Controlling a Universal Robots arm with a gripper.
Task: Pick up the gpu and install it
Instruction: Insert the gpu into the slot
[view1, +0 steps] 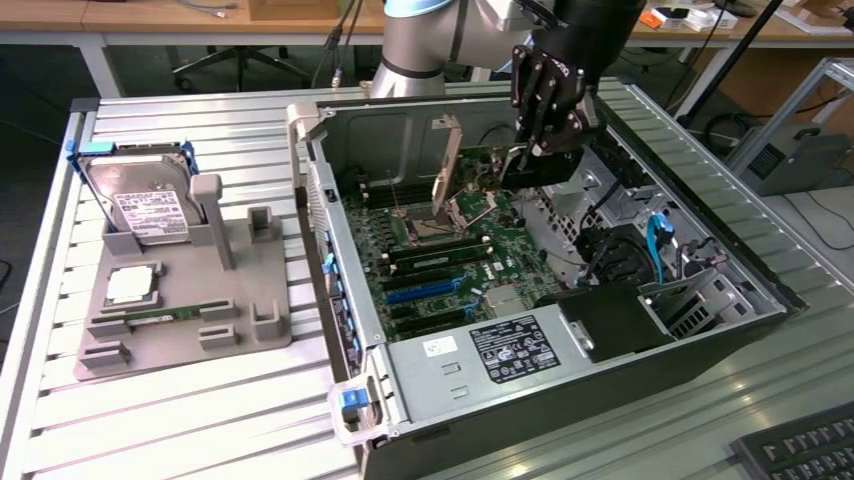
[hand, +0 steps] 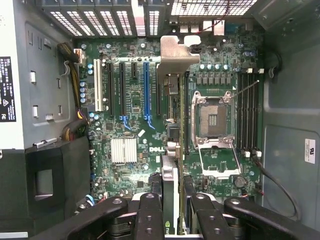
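While the black gripper hangs over the open grey metal tower computer case, we see its jaws part-closed and clamped on the gpu, a thin flat card with a brownish-green back and a silver metal end bracket. We find the card held upright on its edge above the green motherboard, near the silver processor socket. From the wrist, the gpu runs edge-on between the black fingers. On the exterior view's left, a grey plastic holder on the ribbed metal table carries a silver hard drive.
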